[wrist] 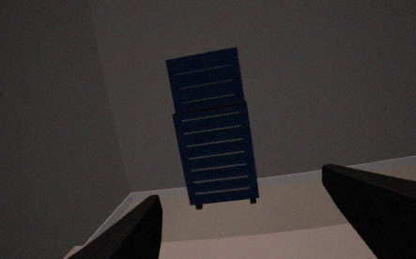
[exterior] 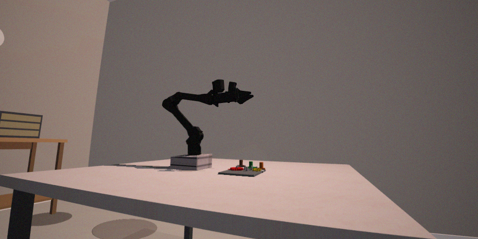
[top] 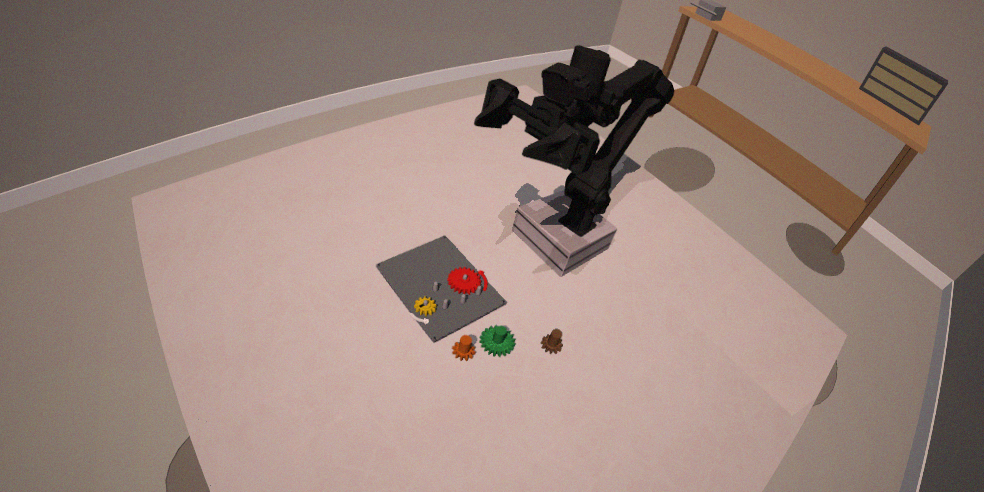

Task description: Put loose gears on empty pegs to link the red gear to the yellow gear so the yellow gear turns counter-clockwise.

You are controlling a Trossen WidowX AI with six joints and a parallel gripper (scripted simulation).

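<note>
Gear train status: nothing placed yet, only the two starter gears are on. The large red toothed gear (top: pixel 464 280) (exterior: pixel 236 168) and the small yellow gear with a black stripe (top: pixel 425 306) (exterior: pixel 256 169) sit on pegs of the flat grey board (top: pixel 413 261) (exterior: pixel 234 174), apart from each other; the short grey pegs between and beside them carry no gears. All three loose gears stand on the pale pink tabletop (top: pixel 309 378) (exterior: pixel 300 190) (wrist: pixel 269 244), off the board: orange with a knob (top: pixel 464 348) (exterior: pixel 261 164), wide green with a knob (top: pixel 497 340) (exterior: pixel 250 164), small brown with a knob (top: pixel 552 341) (exterior: pixel 241 162). Black two-finger claw (top: pixel 513 129) (exterior: pixel 252 94) (wrist: pixel 242 189) is released, fingers wide, nothing between them, up well above the tabletop. Left: choose pegs, seat gears flat, back off. Same-direction output needs an odd number of idlers in the chain, I reckon; which gears and pegs fit, can't tell from here.
</note>
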